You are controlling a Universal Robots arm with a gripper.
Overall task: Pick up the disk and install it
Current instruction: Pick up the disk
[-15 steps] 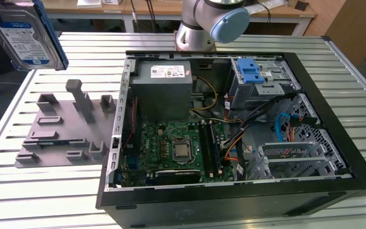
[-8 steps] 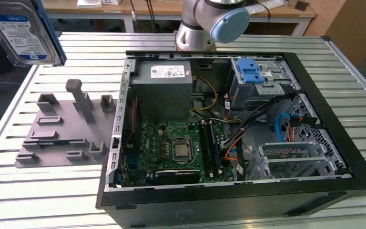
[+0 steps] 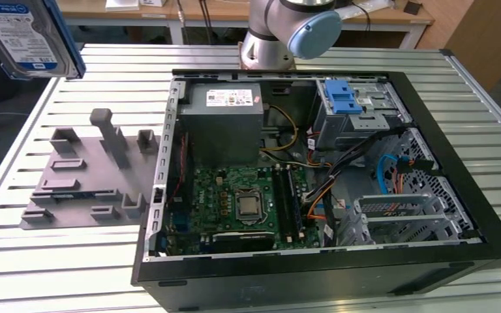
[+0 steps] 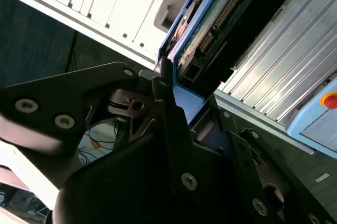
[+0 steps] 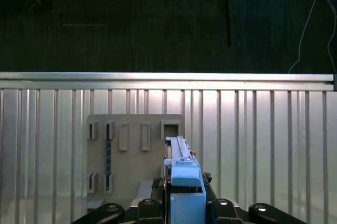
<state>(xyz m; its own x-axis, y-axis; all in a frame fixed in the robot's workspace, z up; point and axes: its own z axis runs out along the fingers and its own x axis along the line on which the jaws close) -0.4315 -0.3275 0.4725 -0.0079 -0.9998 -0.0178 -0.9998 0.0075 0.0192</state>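
Since the gripper [image 5: 185,203] is clamped edge-on around its blue carrier frame, the single disk [image 3: 26,32] hangs upright over the one grey holder plate [image 3: 85,182], probably lifted clear of its posts. One open computer case [image 3: 320,277] lies just beside the plate on the slatted table [image 3: 59,267], with one blue latch [image 3: 344,98] at its drive bay.

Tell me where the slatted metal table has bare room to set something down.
The slatted metal table is bare on the camera's side of the grey plastic holder plate with upright posts, and beyond it. A narrow strip runs at the exterior view's right of the open black computer case. Inside, a green circuit board and cables crowd it.
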